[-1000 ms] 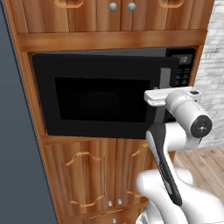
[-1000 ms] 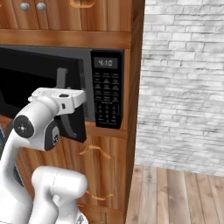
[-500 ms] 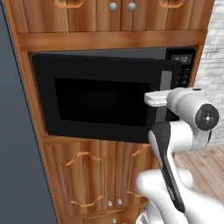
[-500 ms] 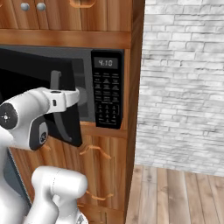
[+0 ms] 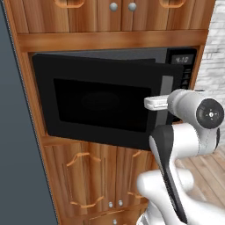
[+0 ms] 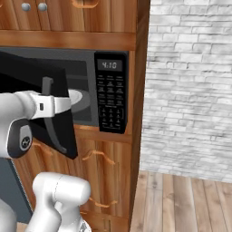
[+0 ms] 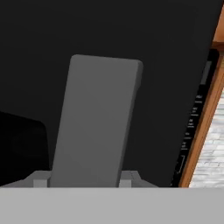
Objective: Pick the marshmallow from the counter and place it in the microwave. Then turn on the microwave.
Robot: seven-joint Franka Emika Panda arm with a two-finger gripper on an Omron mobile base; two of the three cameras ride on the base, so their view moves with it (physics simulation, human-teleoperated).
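Note:
The black microwave (image 5: 92,103) sits built into wooden cabinets, its door swung partly out from the right edge. My gripper (image 5: 159,103) is at the door's grey vertical handle (image 5: 166,90), with the white hand reaching in from the right. From the other side, the gripper (image 6: 61,105) holds the handle (image 6: 47,90) in front of the opened gap. Up close, the handle (image 7: 94,118) stands between my fingertips (image 7: 41,180), which press against its sides. The keypad (image 6: 111,97) with its lit display is uncovered. A pale round dish (image 6: 76,97) shows inside. The marshmallow and the counter are out of view.
Wooden cabinet doors (image 5: 88,176) lie below and above the microwave. A tall dark grey panel (image 5: 17,140) stands on the left. A white brick wall (image 6: 190,90) and a wooden floor (image 6: 181,204) are to the right. The open door reaches out toward my arm.
The microwave door was slightly open a second ago and has swung outward, its handle side coming toward me. My hand has pulled back and slightly to the left with the handle.

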